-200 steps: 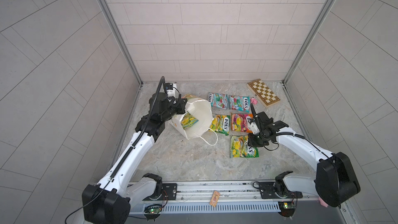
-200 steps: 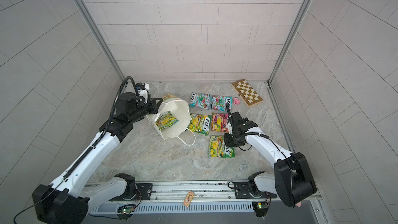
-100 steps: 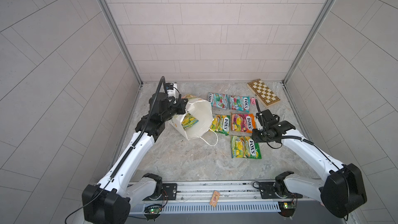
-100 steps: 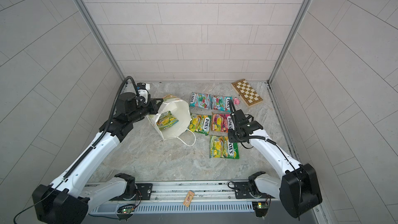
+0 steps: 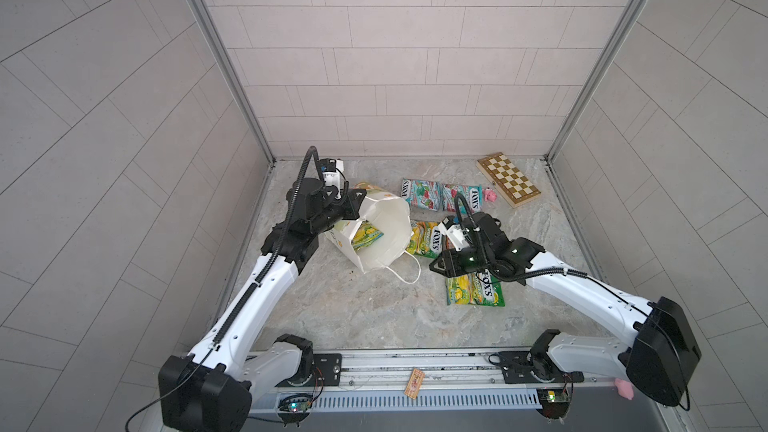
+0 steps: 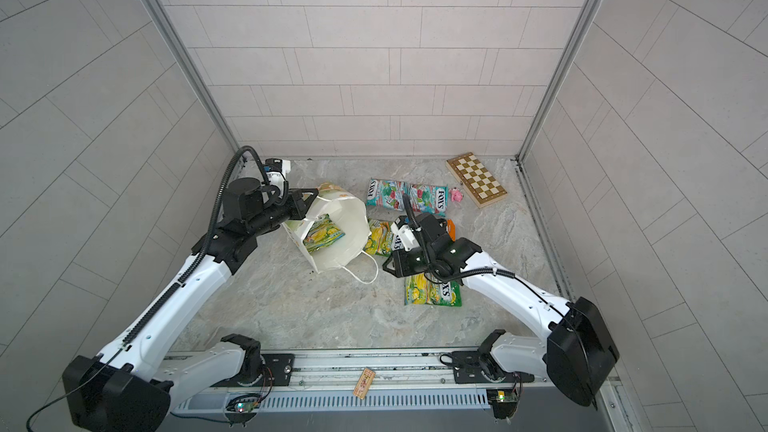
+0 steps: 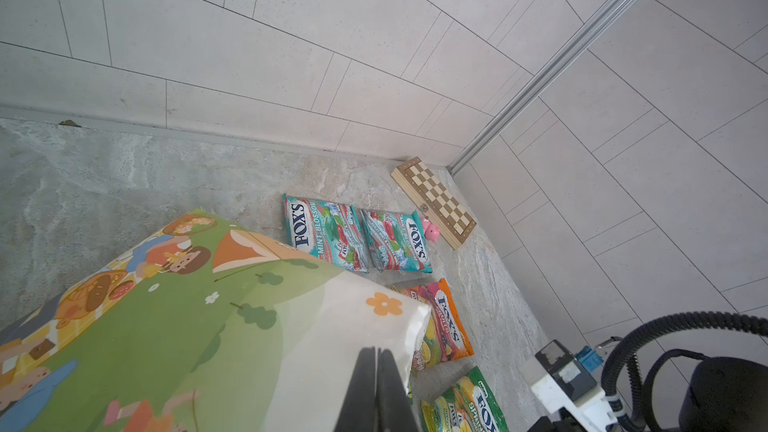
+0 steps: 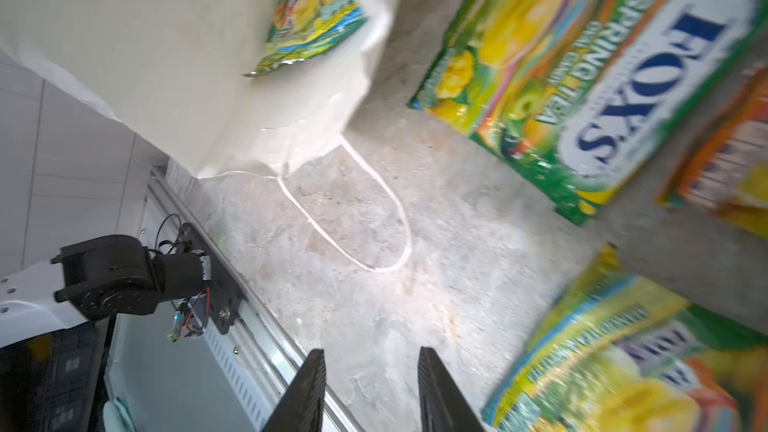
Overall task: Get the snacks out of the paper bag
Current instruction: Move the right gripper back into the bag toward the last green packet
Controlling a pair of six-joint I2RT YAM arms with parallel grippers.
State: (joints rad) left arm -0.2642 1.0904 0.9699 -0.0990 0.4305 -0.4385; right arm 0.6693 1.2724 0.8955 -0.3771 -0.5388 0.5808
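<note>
The white paper bag (image 5: 390, 218) lies tipped over on the marble tabletop (image 5: 353, 317), its mouth open toward the right arm. The left gripper (image 5: 353, 206) is clenched on the bag's upper rim; in the left wrist view its fingers (image 7: 359, 388) press together over the paper edge. One green-yellow packet (image 5: 366, 235) sits inside the bag, leaning on the inner wall; a white cord handle (image 5: 405, 272) trails from the mouth onto the tabletop.

The right gripper (image 5: 435, 266) hovers low just beyond that handle; its jaws stand apart with nothing between them.

Five snacks lie outside the bag. A teal Mint Blossom packet (image 5: 420, 194) and a second teal packet (image 5: 462, 198) lie side by side near the back wall; a Spring Tea packet (image 5: 426, 236) lies just beside the bag's mouth. An orange-pink packet (image 7: 446, 322) lies next to it, largely hidden under the right arm in both top views; a third green-yellow packet (image 5: 473, 290) lies nearer the front, partly beneath the right wrist.

A wooden chessboard (image 5: 508, 179) fills the back right corner; a pink pig toy (image 5: 490, 195) sits between it and the teal packets.
</note>
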